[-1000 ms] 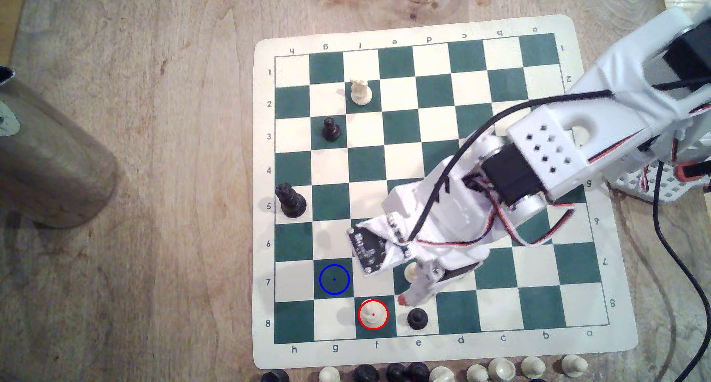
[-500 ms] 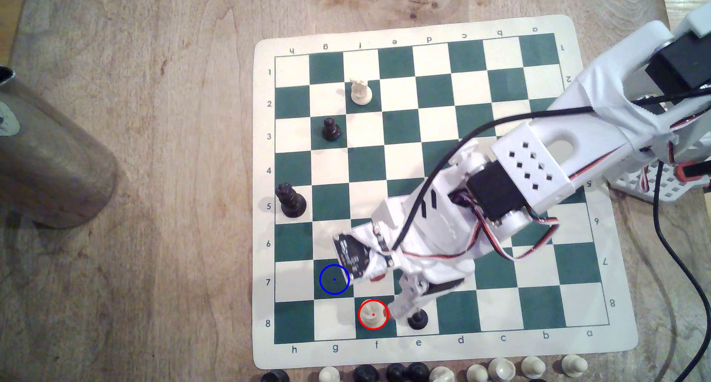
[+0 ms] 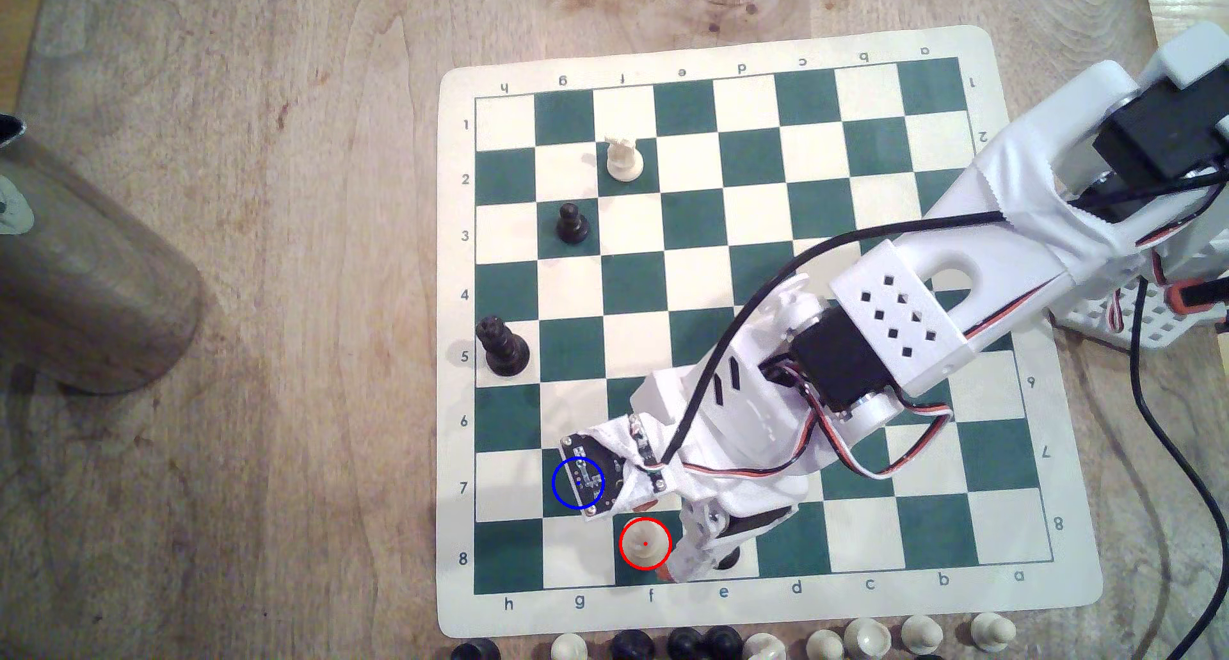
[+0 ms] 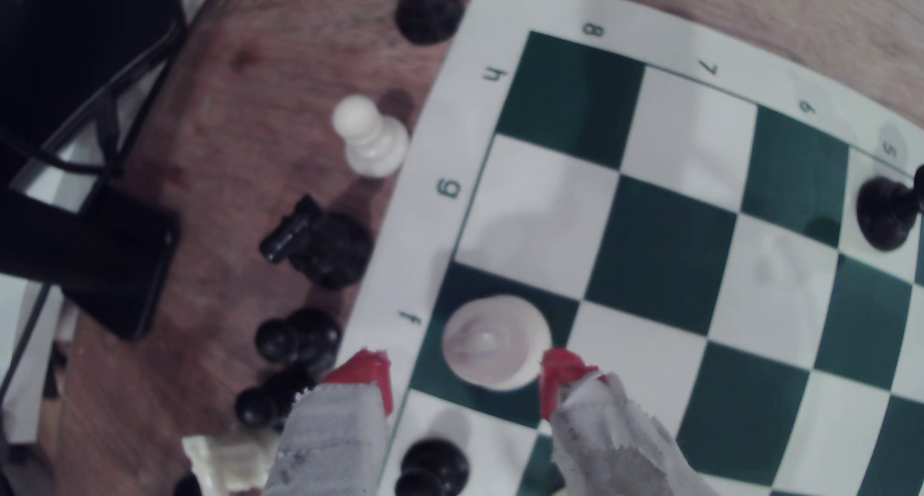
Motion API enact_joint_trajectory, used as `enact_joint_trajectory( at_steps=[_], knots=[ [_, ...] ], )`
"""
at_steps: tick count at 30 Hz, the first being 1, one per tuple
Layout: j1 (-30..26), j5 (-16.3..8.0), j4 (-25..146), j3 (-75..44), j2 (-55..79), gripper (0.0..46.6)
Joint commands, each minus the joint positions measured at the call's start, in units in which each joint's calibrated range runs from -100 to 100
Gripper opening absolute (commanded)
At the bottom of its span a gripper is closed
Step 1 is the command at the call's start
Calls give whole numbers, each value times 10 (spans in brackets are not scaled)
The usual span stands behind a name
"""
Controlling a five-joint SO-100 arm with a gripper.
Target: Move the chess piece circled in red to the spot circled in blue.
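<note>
A: The end effector is seen with its red-tipped fingers partly open, and nothing is held. The chess piece is framed just ahead of the gap in the wrist view, one tip right beside its base; contact cannot be judged.

B: And where is the piece placed?

A: It is stood upright inside the red ring on a dark green square at the board's edge, in the exterior view. The spot is found on the diagonally adjoining green square, partly covered by the wrist's circuit board.

B: So the approach is judged to be in hand?

A: Yes; nothing has been gripped yet. The fingers should next be brought further around the piece, then closed. The black pawn just beside should be left undisturbed.
</note>
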Motion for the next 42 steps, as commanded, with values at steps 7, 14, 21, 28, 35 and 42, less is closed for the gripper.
enact_joint_trajectory(
  at_steps=[7,14,21,28,35,42],
  knots=[
    [-3,-3,-17,-74,4,161],
    [-3,-3,-17,-90,21,158],
    [-3,-5,-19,-91,23,115],
    [-5,-5,-19,-92,22,3],
    [-7,-7,-17,-100,10,3],
    [2,-9,21,-177,-2,3]
  ],
)
